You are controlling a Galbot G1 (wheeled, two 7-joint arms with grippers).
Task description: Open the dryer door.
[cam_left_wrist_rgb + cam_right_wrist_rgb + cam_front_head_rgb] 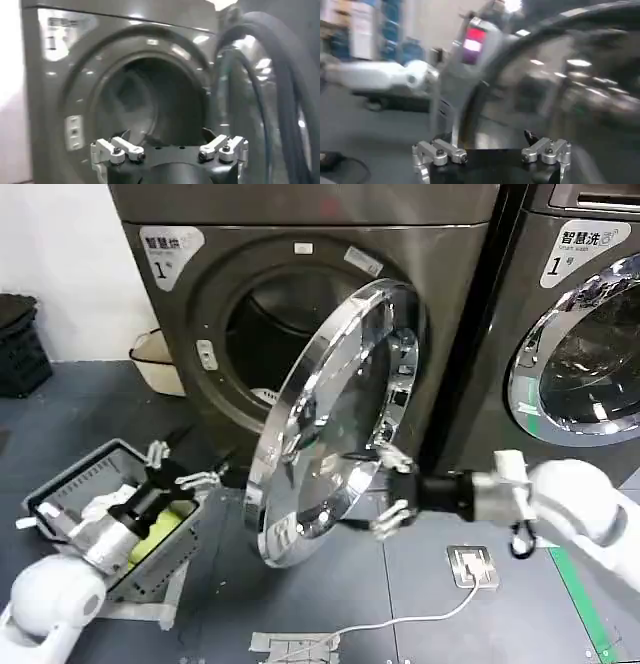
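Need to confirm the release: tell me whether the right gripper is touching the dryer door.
Cannot tell. In the head view the right gripper sits open at the dryer door's chrome rim, overlapping it; no gap or contact shows plainly.

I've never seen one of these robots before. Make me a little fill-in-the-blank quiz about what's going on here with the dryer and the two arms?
1. The dryer door stands ____, so the dark drum behind it shows.
2. The ____ pincer is at the door's chrome ring.
3. The left pincer hovers, fingers spread, in front of a grey ____ on the floor.
4. A white ____ runs across the floor from a small square plate.

Missing words: open; right; basket; cable
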